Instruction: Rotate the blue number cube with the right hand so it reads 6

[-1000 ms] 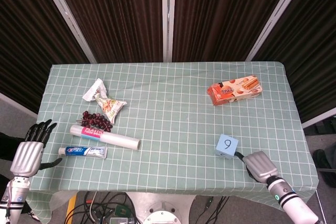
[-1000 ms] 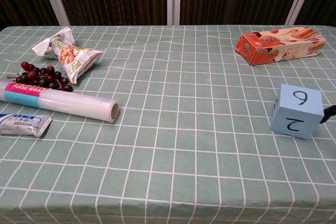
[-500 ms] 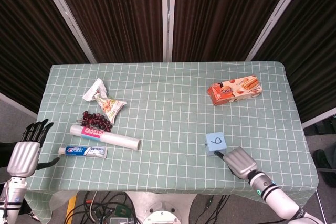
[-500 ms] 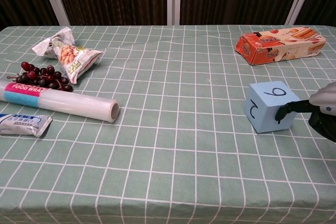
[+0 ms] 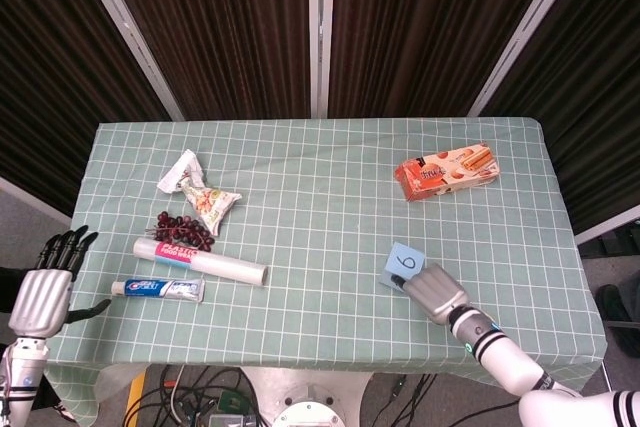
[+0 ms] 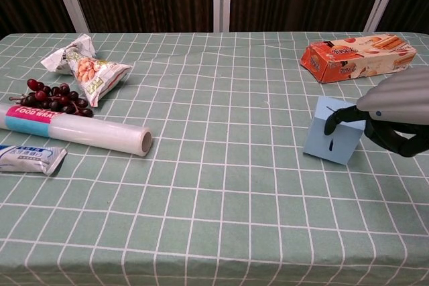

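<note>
The blue number cube [image 5: 403, 264] stands on the green checked tablecloth at the front right, and its top face reads 6 in the head view. In the chest view the cube [image 6: 330, 138] sits turned corner-on and its top is partly covered. My right hand [image 5: 432, 292] lies just in front of and to the right of the cube. One dark finger of this right hand [image 6: 395, 108] reaches onto the cube's top right edge, while the others curl under the palm. My left hand [image 5: 45, 295] hangs beyond the table's left edge with fingers spread, holding nothing.
An orange biscuit box [image 5: 446, 171] lies at the back right. On the left are a snack bag [image 5: 205, 197], dark grapes [image 5: 183, 228], a roll of plastic wrap [image 5: 200, 261] and a toothpaste tube [image 5: 158, 289]. The table's front edge runs close below the cube.
The cube slid left and turned, so its top went from reading 9 to reading 6 in the head view. My right hand followed it leftward. The left hand barely moved.
</note>
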`<state>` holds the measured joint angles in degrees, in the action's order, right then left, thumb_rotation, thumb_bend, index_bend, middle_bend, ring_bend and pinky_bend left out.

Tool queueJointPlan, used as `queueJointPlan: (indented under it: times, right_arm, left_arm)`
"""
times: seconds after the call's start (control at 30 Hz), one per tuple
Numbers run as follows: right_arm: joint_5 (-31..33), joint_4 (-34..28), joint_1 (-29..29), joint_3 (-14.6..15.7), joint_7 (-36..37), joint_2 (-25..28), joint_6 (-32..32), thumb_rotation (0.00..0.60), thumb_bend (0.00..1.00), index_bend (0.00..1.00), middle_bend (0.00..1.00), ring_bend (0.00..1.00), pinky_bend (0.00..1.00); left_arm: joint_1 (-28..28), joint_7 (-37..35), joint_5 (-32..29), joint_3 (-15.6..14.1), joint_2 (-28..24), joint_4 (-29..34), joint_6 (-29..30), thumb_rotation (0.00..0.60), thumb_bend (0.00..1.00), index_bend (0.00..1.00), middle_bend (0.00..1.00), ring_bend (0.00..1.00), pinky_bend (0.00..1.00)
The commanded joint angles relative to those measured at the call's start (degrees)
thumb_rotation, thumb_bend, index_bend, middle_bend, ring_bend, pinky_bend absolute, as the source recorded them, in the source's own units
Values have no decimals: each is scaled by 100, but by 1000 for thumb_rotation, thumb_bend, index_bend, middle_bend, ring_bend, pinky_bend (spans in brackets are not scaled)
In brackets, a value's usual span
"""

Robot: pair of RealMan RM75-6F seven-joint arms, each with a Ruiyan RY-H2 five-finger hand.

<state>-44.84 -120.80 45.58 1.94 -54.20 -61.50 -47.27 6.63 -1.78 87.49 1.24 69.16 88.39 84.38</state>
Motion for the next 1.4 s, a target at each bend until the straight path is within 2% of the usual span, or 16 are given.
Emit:
queueJointPlan:
  times: [0.03,0.37,0.87,1.1,1.23,1.33,1.4]
  right_arm:
    - [682,-57,543,67,-354,-67,-127,600,1000,148,925,821,752]
    - [1869,417,1531,106,-450,-427,-101,600,1000,151,925,821,752]
    - [2540,701,2210,360,-158,-487,-156,600,1000,147,925,820,752]
    - [2582,801,2337,456,34,-502,-176,600,1000,126,925,821,752]
    - [2507,818,2327,490,197,-452,-246,600,1000,74,925,821,752]
    - [2208,701,2181,495,415,-276,-460,600,1000,54,924,821,752]
    - [1713,468,1927,525,614,-52,-841,600,1000,50,924,821,752]
  left_arm:
    - [-5,-6,-6,3,-5,-3,6,600,0,70,0,0,1]
    - [-41,-19,-32,18,-87,6,49,600,0,70,0,0,1]
    - [-61,-94,-37,35,-138,-6,72,600,0,71,0,0,1]
    - [-65,-75,-31,33,-150,11,73,600,0,70,0,0,1]
    - [-66,-65,-35,42,-154,24,79,600,0,70,0,0,1]
    - [-56,-42,-27,47,-161,42,73,600,0,70,0,0,1]
    - [-55,-18,-19,49,-168,63,80,600,0,70,0,0,1]
